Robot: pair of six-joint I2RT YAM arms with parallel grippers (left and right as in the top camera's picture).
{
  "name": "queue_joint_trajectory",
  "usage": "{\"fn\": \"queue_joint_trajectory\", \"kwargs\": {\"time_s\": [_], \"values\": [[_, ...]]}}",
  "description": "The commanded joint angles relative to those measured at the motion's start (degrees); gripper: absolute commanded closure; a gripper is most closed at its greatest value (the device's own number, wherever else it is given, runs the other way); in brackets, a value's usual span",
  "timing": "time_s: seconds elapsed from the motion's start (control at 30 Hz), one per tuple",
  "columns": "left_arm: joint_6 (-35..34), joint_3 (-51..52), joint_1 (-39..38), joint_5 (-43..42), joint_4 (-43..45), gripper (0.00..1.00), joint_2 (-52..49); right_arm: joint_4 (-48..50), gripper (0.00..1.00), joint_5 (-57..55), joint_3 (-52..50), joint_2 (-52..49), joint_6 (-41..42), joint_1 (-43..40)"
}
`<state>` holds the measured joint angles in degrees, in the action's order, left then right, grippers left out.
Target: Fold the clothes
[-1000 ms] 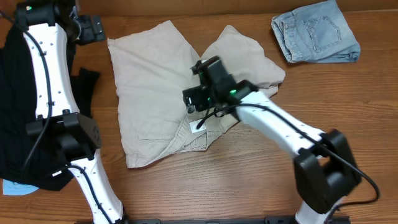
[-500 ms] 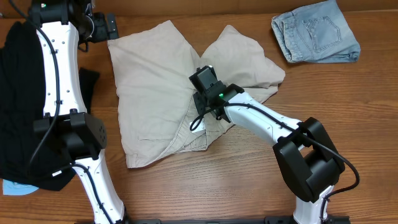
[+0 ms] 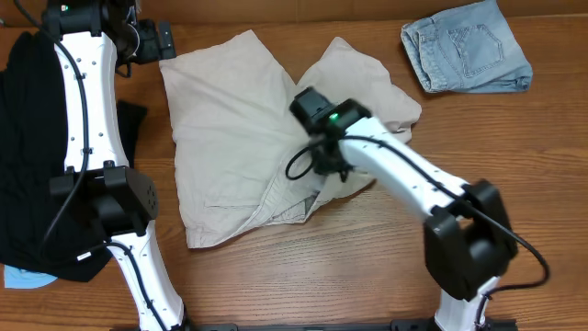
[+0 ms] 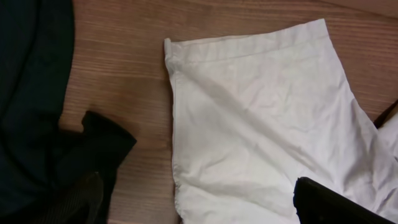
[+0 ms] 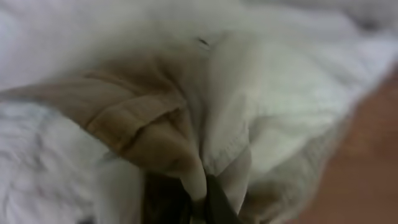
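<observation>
A: What does the right gripper point(image 3: 323, 167) have?

B: Its jaws are closed on a bunched fold of pale cloth. The right wrist view shows beige fabric gathered into the pinch and little else.

A: Where does that put it on the shorts point(image 3: 230, 138)?

B: Roughly at the middle, where the 2 legs meet. The shorts lie on the table point(image 3: 367, 276), with the broad leg point(image 3: 216, 92) spread flat to the gripper's left and running away toward the far edge. The rumpled leg point(image 3: 367, 78) bunches up on its right, partly under the arm.

A: So which way is the long axis?

B: Near to far along the broad leg, tilted slightly leftward at the top. A fold would probably carry the pinched cloth across that line, to the left.

A: And the left gripper point(image 3: 154, 41)?

B: It hangs beside the far-left corner of the broad leg. Its fingers stand wide apart with nothing between them. In its wrist view the hem corner lies just ahead, close to the black garment point(image 3: 23, 110) but apart from it.

A: Which arm is nearer the next grasp?

B: For that corner, the left one, plainly. The right arm is committed at the centre. The folded denim piece point(image 3: 467, 46) sits well apart, at the far right.
</observation>
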<state>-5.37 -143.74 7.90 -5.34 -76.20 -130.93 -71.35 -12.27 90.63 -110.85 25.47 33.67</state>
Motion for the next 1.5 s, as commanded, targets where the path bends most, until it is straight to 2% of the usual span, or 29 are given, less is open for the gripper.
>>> {"fn": "queue_joint_trajectory", "kwargs": {"time_s": [0.0, 0.1, 0.23, 0.47, 0.67, 0.7, 0.73, 0.77, 0.8, 0.83, 0.87, 1.03, 1.17, 1.33, 1.47], "values": [[1.1, -1.0, 0.1, -0.5, -0.5, 0.00, 0.5, -7.2, 0.96, 9.6, 2.1, 6.3, 4.8, -2.1], [1.1, -1.0, 0.0, -0.5, -0.6, 0.00, 0.5, -16.6, 0.96, 14.4, 2.1, 7.3, 6.7, -2.8], [1.1, -1.0, -0.2, -0.5, -0.5, 0.00, 0.5, -24.2, 0.96, 14.3, 0.7, 7.4, 12.5, -1.9], [2.0, -1.0, -0.2, -0.5, -0.5, 0.00, 0.5, -24.6, 0.96, 14.9, -5.9, 11.3, 22.4, 3.2], [2.8, -1.0, -0.2, -0.5, -0.1, 0.00, 0.5, -24.6, 0.94, 16.7, -9.7, 22.6, 33.5, 10.2], [3.1, -1.0, -0.2, -0.5, 0.1, 0.00, 0.5, -24.2, 0.91, 16.6, -9.7, 24.7, 34.9, 11.9], [3.4, -1.0, -0.2, -0.5, 0.3, 0.00, 0.5, -23.7, 0.82, 16.4, -9.7, 26.6, 36.5, 13.7], [3.5, -1.0, -0.2, -0.6, 0.4, 0.00, 0.5, -23.1, 0.63, 16.4, -9.7, 28.5, 38.0, 15.7], [3.5, -1.0, -0.2, -0.6, 0.4, 0.00, 0.5, -22.1, 0.30, 16.3, -9.7, 30.3, 38.9, 17.8], [3.5, -1.0, -0.2, -0.7, 0.4, 0.00, 0.5, -21.4, 0.10, 16.4, -9.7, 31.5, 38.9, 19.5], [3.5, -1.0, -0.2, -0.7, 0.4, 0.00, 0.5, -20.8, 0.00, 16.5, -9.7, 32.7, 39.2, 21.3], [3.6, -1.0, -0.6, -0.9, 0.4, 0.00, 0.5, -22.3, 0.00, 13.3, -9.7, 34.4, 47.3, 25.8], [6.5, -0.1, -1.8, -6.7, 0.3, 0.00, 0.4, -21.8, 0.00, 4.8, -9.7, 34.4, 48.1, 24.4], [7.0, 5.2, -5.2, -9.3, 0.5, 0.00, 0.0, -18.2, 0.00, -7.4, -9.5, 34.6, 47.5, 15.9], [7.4, 11.3, -8.5, -9.3, 1.1, 0.01, -0.2, -9.9, 0.00, -9.9, -9.5, 34.6, 37.0, 5.9]]}}
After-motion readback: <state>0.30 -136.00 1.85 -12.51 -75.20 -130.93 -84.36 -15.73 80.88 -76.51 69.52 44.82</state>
